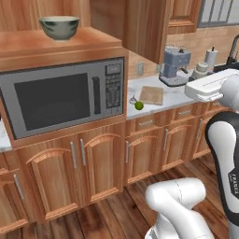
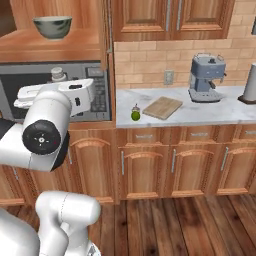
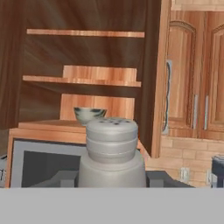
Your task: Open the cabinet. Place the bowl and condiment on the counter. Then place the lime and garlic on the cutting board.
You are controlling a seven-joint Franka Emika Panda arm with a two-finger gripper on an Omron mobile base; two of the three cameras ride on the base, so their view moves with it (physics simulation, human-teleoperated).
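Note:
The cabinet stands open, its door (image 1: 142, 28) swung out to the right, with the long grey handle (image 3: 168, 96) on it. The dark bowl (image 1: 59, 26) (image 2: 52, 26) (image 3: 89, 114) sits on the cabinet's lowest shelf above the microwave. My gripper (image 3: 112, 179) is shut on the pale grey condiment (image 3: 111, 151) (image 2: 58, 74) (image 1: 202, 70), held upright in the air in front of the cabinet. On the marble counter (image 2: 210, 112) lies the cutting board (image 1: 152, 94) (image 2: 162, 107). The lime (image 1: 138, 105) (image 2: 135, 115) and the garlic (image 1: 133, 100) rest on the counter just left of the board.
A microwave (image 1: 56, 98) fills the niche under the cabinet. A blue coffee machine (image 2: 206, 77) stands behind the board, a paper-towel roll (image 2: 250, 82) further right. Closed wall cabinets (image 2: 170, 17) hang above the counter; low cabinets (image 1: 93, 163) run below.

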